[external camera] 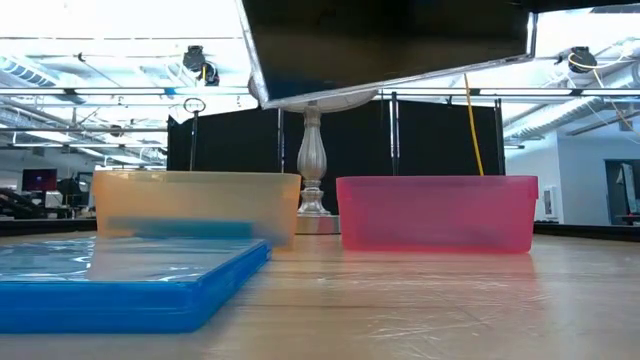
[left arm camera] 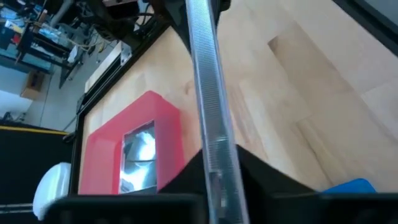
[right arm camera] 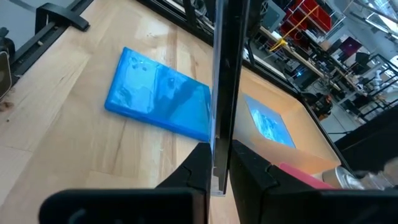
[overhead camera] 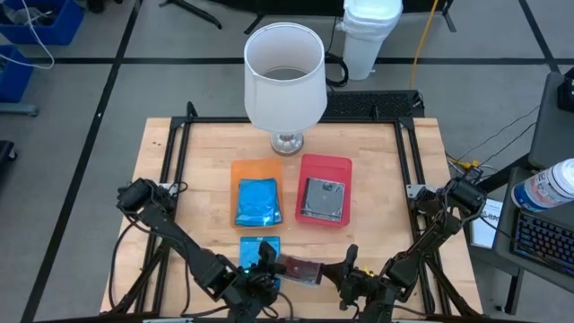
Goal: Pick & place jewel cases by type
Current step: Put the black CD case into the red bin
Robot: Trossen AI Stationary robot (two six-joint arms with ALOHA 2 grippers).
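A dark grey, clear-edged jewel case (overhead camera: 300, 267) hangs above the table's near edge between my two grippers; the low view shows its dark underside (external camera: 390, 45). My left gripper (overhead camera: 272, 261) is shut on its left end and my right gripper (overhead camera: 341, 271) on its right end. A blue jewel case (overhead camera: 260, 248) lies flat on the table under the left gripper. Another blue case (overhead camera: 258, 202) lies in the orange tray (overhead camera: 240, 170), and a grey case (overhead camera: 323, 199) lies in the red tray (overhead camera: 343, 167). My left gripper pinches the held case's left edge (left arm camera: 216, 146) between its two fingers, coming slanting down from the table's near left. The case is lifted clear of the table. My right gripper pinches the same case's opposite, right edge (right arm camera: 221, 140) between its two fingers, coming nearly level from the table's near right. The case spans the gap between the two grippers, slightly tilted in the low view.
A white lamp (overhead camera: 284, 76) with a metal foot (external camera: 312, 190) stands at the table's far middle, behind the trays. A black frame (overhead camera: 175, 161) runs along the table's edges. Bare wood lies to the left of the orange tray and to the right of the red one.
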